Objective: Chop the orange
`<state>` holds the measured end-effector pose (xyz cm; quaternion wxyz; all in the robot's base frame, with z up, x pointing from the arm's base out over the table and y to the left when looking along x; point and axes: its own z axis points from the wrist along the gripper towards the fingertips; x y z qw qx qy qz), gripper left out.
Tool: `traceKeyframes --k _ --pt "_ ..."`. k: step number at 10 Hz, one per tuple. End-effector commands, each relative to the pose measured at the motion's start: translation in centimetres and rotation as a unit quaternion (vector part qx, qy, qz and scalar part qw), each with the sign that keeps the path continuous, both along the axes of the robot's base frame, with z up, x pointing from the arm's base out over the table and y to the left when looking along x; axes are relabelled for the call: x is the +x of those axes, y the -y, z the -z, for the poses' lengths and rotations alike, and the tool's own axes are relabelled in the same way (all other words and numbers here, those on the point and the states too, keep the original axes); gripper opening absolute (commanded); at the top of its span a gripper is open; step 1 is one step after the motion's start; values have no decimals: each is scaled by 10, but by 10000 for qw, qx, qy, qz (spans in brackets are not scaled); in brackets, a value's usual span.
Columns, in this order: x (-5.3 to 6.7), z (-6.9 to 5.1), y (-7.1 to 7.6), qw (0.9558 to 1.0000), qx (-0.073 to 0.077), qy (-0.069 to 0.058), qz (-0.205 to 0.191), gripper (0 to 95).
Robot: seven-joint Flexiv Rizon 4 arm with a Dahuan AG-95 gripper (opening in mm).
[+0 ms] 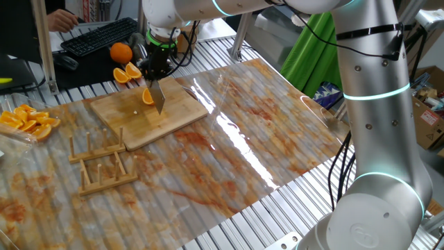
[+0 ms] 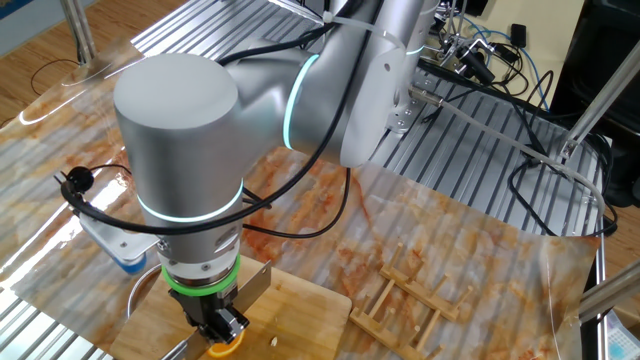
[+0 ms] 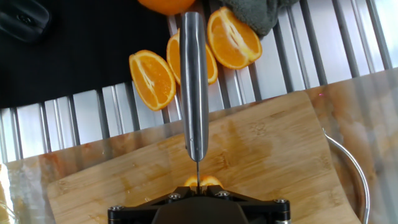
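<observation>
A small orange wedge (image 1: 147,96) lies on the bamboo board (image 1: 173,114). My gripper (image 1: 155,68) is shut on a knife and stands right above the wedge. The knife's blade (image 1: 158,98) points down, and its edge rests on or in the wedge. In the hand view the knife's spine (image 3: 194,81) runs straight away from the gripper (image 3: 198,186). There the wedge (image 3: 208,181) peeks out on both sides of the blade, on the board (image 3: 261,149). The other fixed view shows the gripper (image 2: 216,326) over the wedge (image 2: 226,349) at the board's (image 2: 300,315) near edge.
A whole orange (image 1: 121,51) and cut pieces (image 1: 128,73) lie just beyond the board; the cut pieces also show in the hand view (image 3: 152,78). A heap of slices (image 1: 28,121) lies at the far left. A wooden rack (image 1: 100,163) stands in front of the board. A keyboard (image 1: 97,36) is behind.
</observation>
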<state>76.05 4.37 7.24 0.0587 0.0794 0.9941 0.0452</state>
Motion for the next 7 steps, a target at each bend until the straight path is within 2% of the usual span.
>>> traceKeyframes --k 1,4,7 --pt "0 0 0 10000 -5 -5 -14 0" --pt "0 -7 1 10000 -24 -32 27 0" --pt "-1 -7 4 10000 -27 -23 56 0"
